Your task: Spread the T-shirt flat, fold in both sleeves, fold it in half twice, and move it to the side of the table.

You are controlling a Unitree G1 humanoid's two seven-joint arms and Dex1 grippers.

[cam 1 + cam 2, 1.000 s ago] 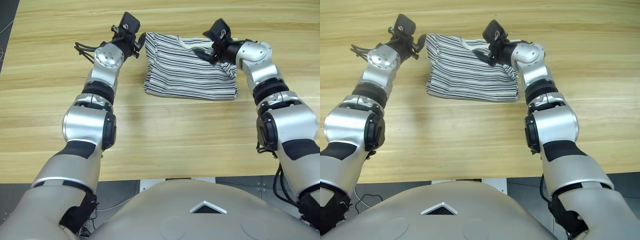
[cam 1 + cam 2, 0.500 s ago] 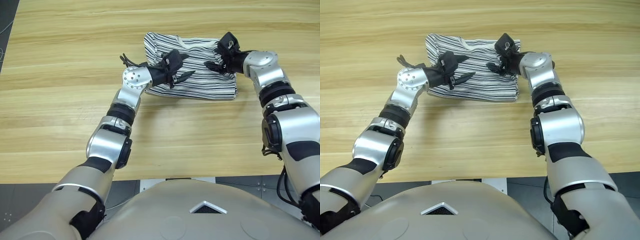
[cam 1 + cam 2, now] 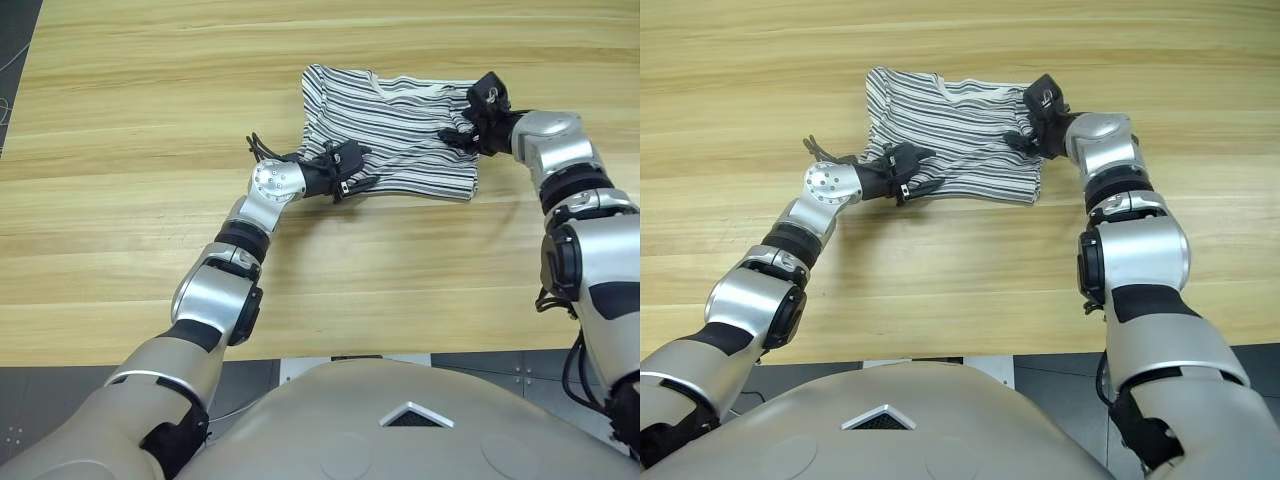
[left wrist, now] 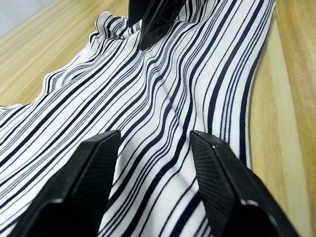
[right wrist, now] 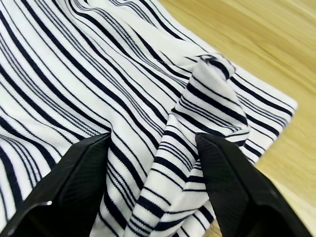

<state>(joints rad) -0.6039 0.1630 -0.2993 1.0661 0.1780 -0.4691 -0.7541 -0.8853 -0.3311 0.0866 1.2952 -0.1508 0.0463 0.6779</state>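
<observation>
The black-and-white striped T-shirt (image 3: 395, 125) lies folded into a rough rectangle on the wooden table (image 3: 150, 110), collar toward the far side. My left gripper (image 3: 352, 176) is at the shirt's near-left edge, open, its fingers (image 4: 91, 185) spread over the striped cloth (image 4: 163, 113). My right gripper (image 3: 468, 128) is at the shirt's right edge, also open, straddling a raised wrinkle (image 5: 210, 98) near the corner. In the left wrist view the right gripper (image 4: 153, 22) shows farther off across the fabric.
Bare wood surrounds the shirt on all sides, with wide room to the left (image 3: 730, 110) and in front (image 3: 400, 270). The table's near edge (image 3: 330, 352) runs beneath my arms, with dark floor (image 3: 15, 40) beyond its far-left corner.
My left gripper swung from beyond the shirt's far-left corner to its near-left edge. My right gripper slid from the shirt's top out to its right edge. The shirt's outline shifted slightly.
</observation>
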